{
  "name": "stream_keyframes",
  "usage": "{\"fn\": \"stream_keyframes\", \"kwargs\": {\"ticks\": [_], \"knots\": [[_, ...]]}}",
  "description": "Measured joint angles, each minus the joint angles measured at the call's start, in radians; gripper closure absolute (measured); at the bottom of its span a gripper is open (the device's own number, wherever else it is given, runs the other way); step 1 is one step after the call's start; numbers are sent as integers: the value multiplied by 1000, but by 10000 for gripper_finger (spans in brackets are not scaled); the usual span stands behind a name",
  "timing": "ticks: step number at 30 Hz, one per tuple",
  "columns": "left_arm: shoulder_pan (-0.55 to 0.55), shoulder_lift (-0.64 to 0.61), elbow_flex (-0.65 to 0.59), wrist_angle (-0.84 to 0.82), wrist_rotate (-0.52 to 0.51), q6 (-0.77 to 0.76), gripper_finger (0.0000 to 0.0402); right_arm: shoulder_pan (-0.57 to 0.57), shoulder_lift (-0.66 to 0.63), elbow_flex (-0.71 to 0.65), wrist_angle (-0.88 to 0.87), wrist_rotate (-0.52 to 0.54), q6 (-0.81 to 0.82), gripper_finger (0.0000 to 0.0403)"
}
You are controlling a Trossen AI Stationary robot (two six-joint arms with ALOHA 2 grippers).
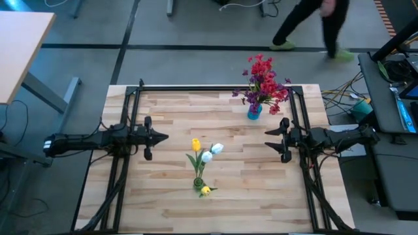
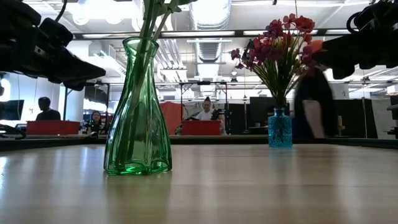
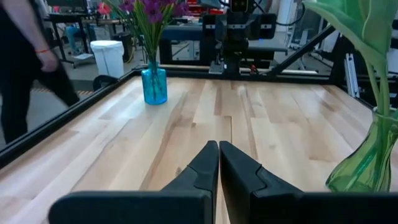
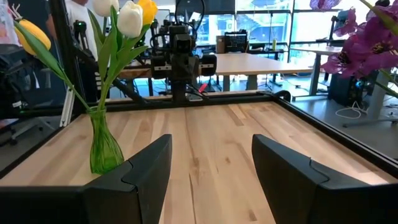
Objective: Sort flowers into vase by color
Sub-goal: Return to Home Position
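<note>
Flowers point(image 1: 207, 156) in the green vase point(image 2: 140, 124) show blooms from above, only stems low.

High looks down; low sits near green vase point(image 2: 137, 106); wrist views face inward.

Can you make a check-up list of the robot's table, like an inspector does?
Surface: wooden table, both vases upright on it.
Job's things: yellow and white flowers in green vase; red and purple flowers in blue vase.
Clutter: nothing seen.
Claws: left claw shut, at table's left; right claw open, at its right; both hold nothing.
Cables: cables on floor by the right far corner.
Surroundings: person beyond the table.
</note>
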Motion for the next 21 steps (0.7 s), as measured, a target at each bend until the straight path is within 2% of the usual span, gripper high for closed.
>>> {"fn": "stream_keyframes", "kwargs": {"ticks": [21], "knots": [[0,49,1,-1,2,0,401,0,0,-1,-1,0,1,188]]}}
